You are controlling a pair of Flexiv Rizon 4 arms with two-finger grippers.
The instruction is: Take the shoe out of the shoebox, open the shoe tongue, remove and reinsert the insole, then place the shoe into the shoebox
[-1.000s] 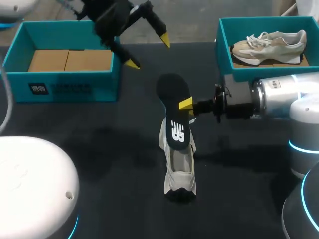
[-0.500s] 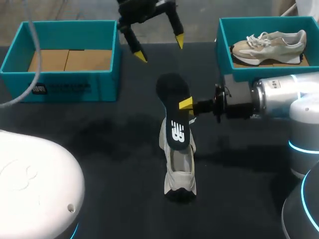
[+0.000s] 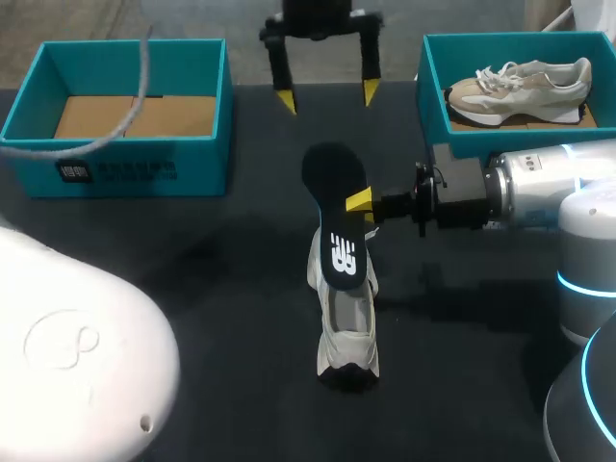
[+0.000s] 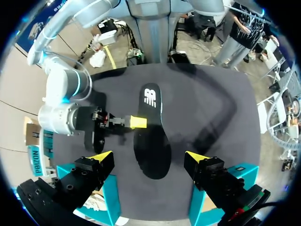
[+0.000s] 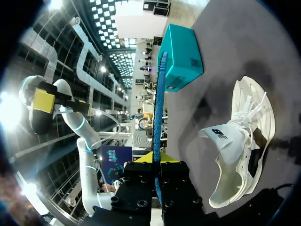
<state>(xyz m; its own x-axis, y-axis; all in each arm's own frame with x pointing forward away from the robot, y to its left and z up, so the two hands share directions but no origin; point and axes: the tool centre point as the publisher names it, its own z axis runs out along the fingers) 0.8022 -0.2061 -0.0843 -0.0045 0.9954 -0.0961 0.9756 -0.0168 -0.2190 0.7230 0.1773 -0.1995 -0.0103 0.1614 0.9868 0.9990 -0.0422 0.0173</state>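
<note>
The black insole (image 3: 336,218) is held flat over the middle of the table, and my right gripper (image 3: 359,200) is shut on its edge from the right. In the right wrist view the insole (image 5: 158,117) shows edge-on between my fingers. The beige shoe (image 3: 346,322) stands just below it on the table, its tongue pulled open (image 5: 223,141). My left gripper (image 3: 327,96) hangs open beyond the insole's far end. In the left wrist view its yellow tips straddle the insole (image 4: 151,132) without touching it.
A teal shoebox (image 3: 438,125) at the back right holds a second beige shoe (image 3: 520,85). Another teal box (image 3: 125,171) with cardboard inside sits at the back left. The black table (image 3: 192,289) lies bare around the shoe. A white arm housing (image 3: 77,356) fills the near left corner.
My left gripper has swung from the back left to the back middle and turned, so both tips now point down toward the insole. The right arm, insole and shoe have not moved.
</note>
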